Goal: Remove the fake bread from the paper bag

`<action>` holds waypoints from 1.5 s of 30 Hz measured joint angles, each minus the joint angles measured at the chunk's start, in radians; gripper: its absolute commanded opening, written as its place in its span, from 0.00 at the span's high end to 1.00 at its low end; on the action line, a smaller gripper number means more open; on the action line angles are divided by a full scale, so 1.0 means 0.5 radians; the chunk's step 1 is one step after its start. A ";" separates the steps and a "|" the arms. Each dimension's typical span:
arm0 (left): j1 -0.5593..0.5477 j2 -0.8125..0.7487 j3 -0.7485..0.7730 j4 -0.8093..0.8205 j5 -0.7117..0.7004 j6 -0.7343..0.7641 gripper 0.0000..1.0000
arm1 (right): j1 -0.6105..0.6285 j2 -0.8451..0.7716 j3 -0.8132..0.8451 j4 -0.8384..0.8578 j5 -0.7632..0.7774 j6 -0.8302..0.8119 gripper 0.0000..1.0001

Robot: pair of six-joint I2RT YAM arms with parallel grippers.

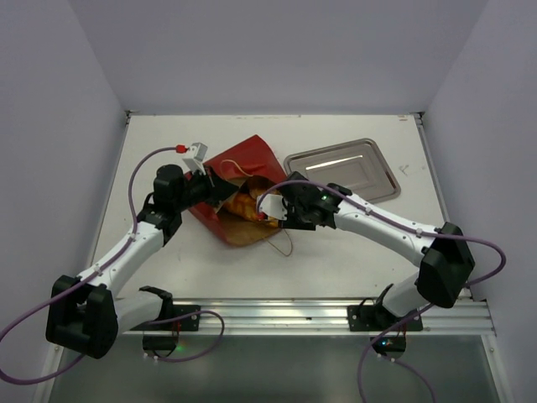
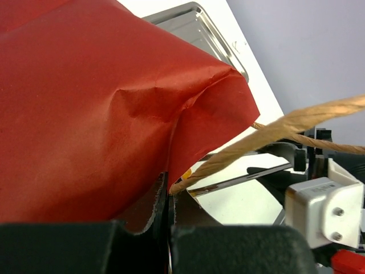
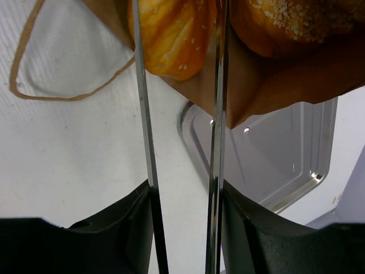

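Note:
The dark red paper bag [image 1: 242, 164] lies on its side in the middle of the table with its brown mouth facing the near edge. Glossy golden fake bread [image 1: 244, 204] shows in the mouth. My left gripper [image 1: 216, 195] is shut on the bag's upper edge, and red paper [image 2: 102, 108] fills the left wrist view above the closed jaws [image 2: 166, 197]. My right gripper [image 1: 270, 211] reaches into the mouth. Its thin metal fingers [image 3: 142, 114] are open around an oval roll [image 3: 171, 34], with a seeded bun [image 3: 291, 23] beside it inside the bag.
A shiny metal tray [image 1: 344, 170] lies right of the bag, also in the right wrist view [image 3: 274, 154]. A string handle [image 3: 34, 80] loops onto the table in front of the bag's mouth; another crosses the left wrist view [image 2: 274, 128]. Walls enclose the table.

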 measured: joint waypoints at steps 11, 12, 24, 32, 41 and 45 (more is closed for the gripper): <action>-0.002 -0.002 -0.023 0.032 -0.014 -0.053 1.00 | 0.011 0.105 -0.037 0.055 0.144 0.044 0.87; -0.002 -0.002 -0.025 0.040 -0.015 -0.060 1.00 | 0.012 0.105 -0.037 0.053 0.143 0.055 0.92; -0.009 -0.018 -0.053 0.076 -0.050 -0.085 1.00 | 0.010 0.050 0.034 -0.085 -0.021 0.156 1.00; -0.010 -0.018 -0.056 0.101 -0.074 -0.094 1.00 | 0.011 -0.162 0.079 -0.109 -0.111 0.171 1.00; -0.013 -0.017 -0.056 0.114 -0.105 -0.123 1.00 | 0.011 -0.209 0.071 -0.135 -0.172 0.185 0.87; -0.013 -0.017 -0.056 0.114 -0.105 -0.122 1.00 | 0.011 -0.119 0.071 -0.189 -0.243 0.220 0.66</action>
